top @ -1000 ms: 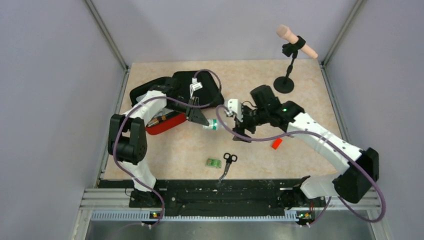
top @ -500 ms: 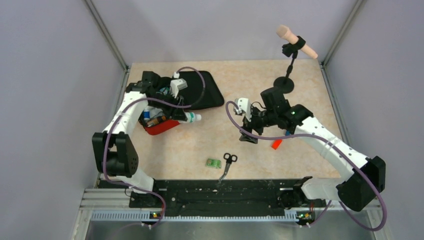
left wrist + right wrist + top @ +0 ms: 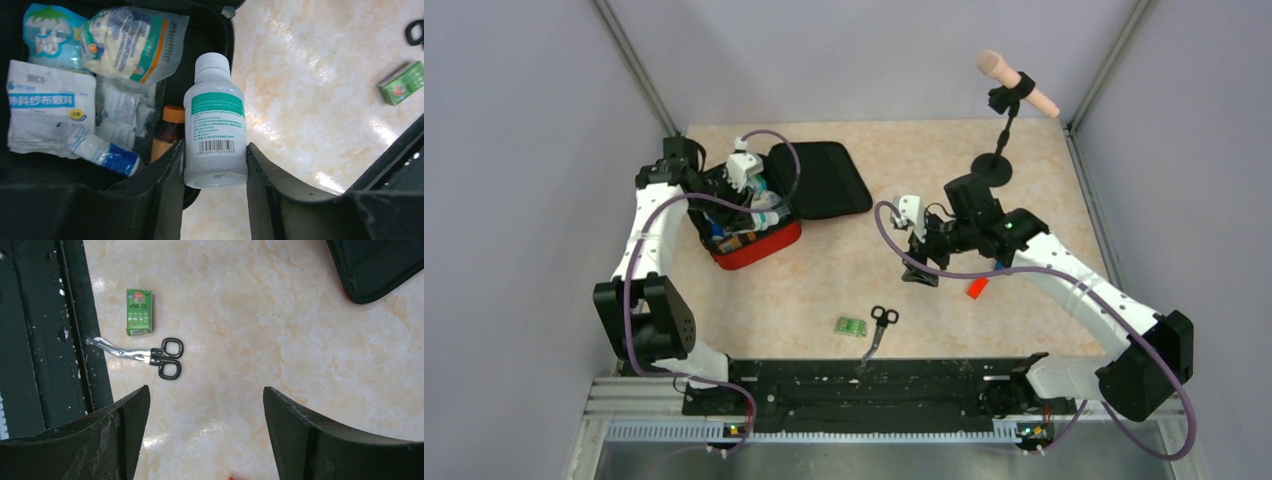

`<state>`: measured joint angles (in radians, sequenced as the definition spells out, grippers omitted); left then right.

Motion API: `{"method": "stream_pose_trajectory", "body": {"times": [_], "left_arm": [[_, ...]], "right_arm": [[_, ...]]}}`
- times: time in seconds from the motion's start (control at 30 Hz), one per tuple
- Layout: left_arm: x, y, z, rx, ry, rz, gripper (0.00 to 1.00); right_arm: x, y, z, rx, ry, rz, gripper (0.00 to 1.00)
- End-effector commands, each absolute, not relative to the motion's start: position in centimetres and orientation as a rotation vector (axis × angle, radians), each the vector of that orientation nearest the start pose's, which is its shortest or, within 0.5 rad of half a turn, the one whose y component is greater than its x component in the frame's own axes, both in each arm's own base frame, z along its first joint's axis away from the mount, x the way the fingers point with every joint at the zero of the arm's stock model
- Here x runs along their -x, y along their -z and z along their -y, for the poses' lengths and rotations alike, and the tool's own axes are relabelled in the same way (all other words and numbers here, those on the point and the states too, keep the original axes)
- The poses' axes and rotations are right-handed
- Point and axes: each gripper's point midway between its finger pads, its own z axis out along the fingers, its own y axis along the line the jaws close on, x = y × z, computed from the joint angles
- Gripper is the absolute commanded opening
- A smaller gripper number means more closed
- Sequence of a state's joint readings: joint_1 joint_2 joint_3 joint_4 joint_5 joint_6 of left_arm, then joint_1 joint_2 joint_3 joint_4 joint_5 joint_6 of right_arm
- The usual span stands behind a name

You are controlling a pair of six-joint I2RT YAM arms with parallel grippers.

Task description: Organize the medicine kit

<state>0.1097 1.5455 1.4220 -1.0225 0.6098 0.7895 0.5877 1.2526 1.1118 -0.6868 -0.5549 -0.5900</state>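
Observation:
The red medicine kit (image 3: 769, 243) lies open at the back left, its black lid (image 3: 824, 180) flat beside it. Its black inside (image 3: 200, 25) holds gauze packets (image 3: 47, 107), a wrapped pack (image 3: 130, 42) and a brown bottle (image 3: 171, 127). My left gripper (image 3: 769, 210) (image 3: 215, 165) is shut on a white bottle with a green label (image 3: 215, 130), held over the kit's near edge. My right gripper (image 3: 921, 270) (image 3: 205, 400) is open and empty above bare table, right of the scissors (image 3: 879, 325) (image 3: 150, 356) and green box (image 3: 851, 326) (image 3: 138, 311).
A small red block (image 3: 976, 288) lies just right of my right gripper. A microphone on a round black stand (image 3: 994, 165) is at the back right. The black base rail (image 3: 50, 340) runs along the table's near edge. Grey walls enclose the table.
My left arm has carried the white bottle from mid-table back left to over the open kit. My right gripper has stayed nearly in place.

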Motion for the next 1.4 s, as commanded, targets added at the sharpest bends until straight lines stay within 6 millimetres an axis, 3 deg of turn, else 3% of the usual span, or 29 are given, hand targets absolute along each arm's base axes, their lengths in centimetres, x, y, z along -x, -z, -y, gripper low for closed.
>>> {"method": "stream_pose_trajectory", "body": {"times": [0.0, 0.13, 0.33, 0.57, 0.77, 0.9, 1.03, 1.17, 1.37], "left_arm": [[-35.4, -20.2, 2.0, -1.048, 0.304, -2.179, 0.17], [-35.9, -18.6, 0.5, -1.065, 0.270, -2.220, 0.20], [-36.3, -17.7, 0.6, -1.056, 0.374, -2.267, 0.20], [-35.2, -23.5, 4.0, -0.935, 0.559, -2.149, 0.19], [-31.3, -25.9, 8.5, -0.827, 0.886, -2.062, 0.20], [-29.6, -25.7, 10.4, -0.637, 1.130, -2.130, 0.18], [-28.6, -25.6, 11.5, -0.452, 1.319, -2.194, 0.17], [-27.8, -25.8, 12.2, -0.311, 1.418, -2.214, 0.17], [-27.2, -25.6, 12.6, -0.225, 1.462, -2.221, 0.17]], "right_arm": [[-23.1, -19.2, -24.2, 1.489, -0.682, -1.777, 0.81], [-23.0, -19.0, -24.2, 1.493, -0.687, -1.783, 0.81], [-23.1, -18.6, -24.2, 1.495, -0.686, -1.793, 0.80], [-23.1, -18.0, -24.1, 1.494, -0.689, -1.800, 0.80], [-24.3, -19.8, -25.1, 1.470, -0.687, -1.720, 0.81], [-26.6, -21.9, -26.8, 1.436, -0.683, -1.673, 0.81], [-27.9, -23.1, -29.7, 1.486, -0.619, -1.587, 0.81], [-27.7, -22.7, -33.3, 1.592, -0.515, -1.517, 0.81], [-27.5, -23.4, -37.6, 1.639, -0.523, -1.444, 0.81]]}}
